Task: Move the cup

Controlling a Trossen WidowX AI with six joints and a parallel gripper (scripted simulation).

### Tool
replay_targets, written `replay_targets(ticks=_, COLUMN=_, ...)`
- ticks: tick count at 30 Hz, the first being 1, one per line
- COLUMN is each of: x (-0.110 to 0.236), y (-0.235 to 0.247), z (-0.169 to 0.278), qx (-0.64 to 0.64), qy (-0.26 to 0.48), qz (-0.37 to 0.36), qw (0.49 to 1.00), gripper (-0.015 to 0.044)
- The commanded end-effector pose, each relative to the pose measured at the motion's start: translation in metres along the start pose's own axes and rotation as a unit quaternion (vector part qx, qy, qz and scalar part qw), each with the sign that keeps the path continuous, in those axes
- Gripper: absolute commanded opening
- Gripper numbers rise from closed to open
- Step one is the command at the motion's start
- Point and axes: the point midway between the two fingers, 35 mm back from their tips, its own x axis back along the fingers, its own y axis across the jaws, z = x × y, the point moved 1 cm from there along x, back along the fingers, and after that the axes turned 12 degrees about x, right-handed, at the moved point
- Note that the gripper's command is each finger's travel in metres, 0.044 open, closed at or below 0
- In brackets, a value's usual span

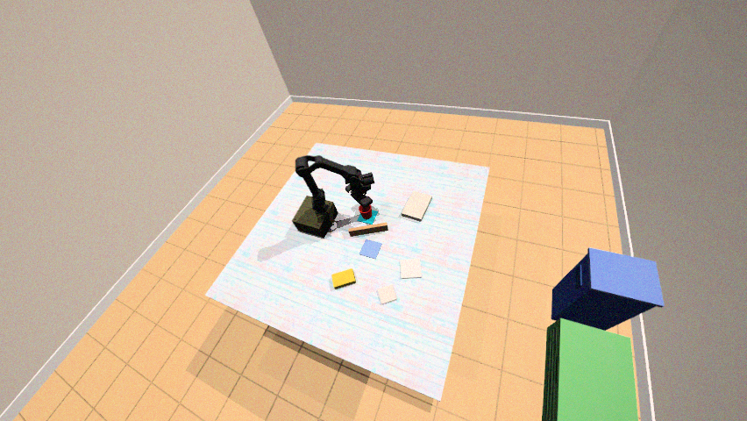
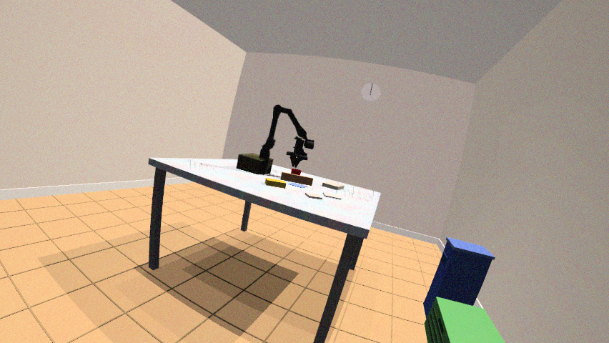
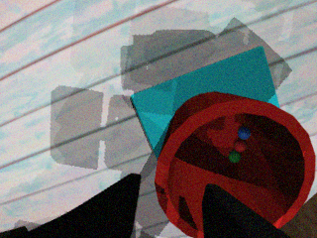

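A red cup (image 1: 366, 213) (image 2: 295, 171) (image 3: 190, 169) stands upright on the teal pad (image 1: 370, 220) (image 3: 223, 69). Inside the cup, the wrist view shows a blue marble (image 3: 244, 133), a red marble (image 3: 240, 146) and a green marble (image 3: 235, 157). My gripper (image 1: 366, 203) (image 2: 295, 166) (image 3: 171, 189) is partly open and empty, just above the cup's rim. One finger overlaps the cup in the wrist view and the other is off to its side. The blue pad (image 1: 370, 248) (image 2: 297, 185) lies beyond the brown bar, with nothing on it.
A brown bar (image 1: 368, 230) (image 2: 296, 179) stands between the two pads. A yellow block (image 1: 343, 278) (image 2: 275, 183), a beige block (image 1: 416, 205) (image 2: 332, 185) and two flat pale tiles (image 1: 410, 268) (image 1: 387, 294) also lie on the table (image 1: 292, 297).
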Motion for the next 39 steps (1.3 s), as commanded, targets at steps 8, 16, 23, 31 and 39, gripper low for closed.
replay_targets(ticks=8, x=0.005, y=0.001, z=0.000, qx=0.000, qy=-0.001, qz=0.000, qw=1.000, gripper=0.0207)
replay_targets(ticks=16, x=0.009, y=0.001, z=0.000, qx=0.000, qy=-0.001, qz=0.001, qw=1.000, gripper=0.0417)
replay_targets(ticks=23, x=0.039, y=0.001, z=-0.001, qx=-0.001, qy=-0.001, qz=0.002, qw=1.000, gripper=0.0440)
replay_targets(ticks=31, x=0.069, y=0.003, z=0.001, qx=-0.002, qy=-0.001, qz=0.004, qw=1.000, gripper=0.0440)
replay_targets(ticks=39, x=0.065, y=0.004, z=0.001, qx=0.000, qy=-0.002, qz=0.001, qw=1.000, gripper=0.0440)
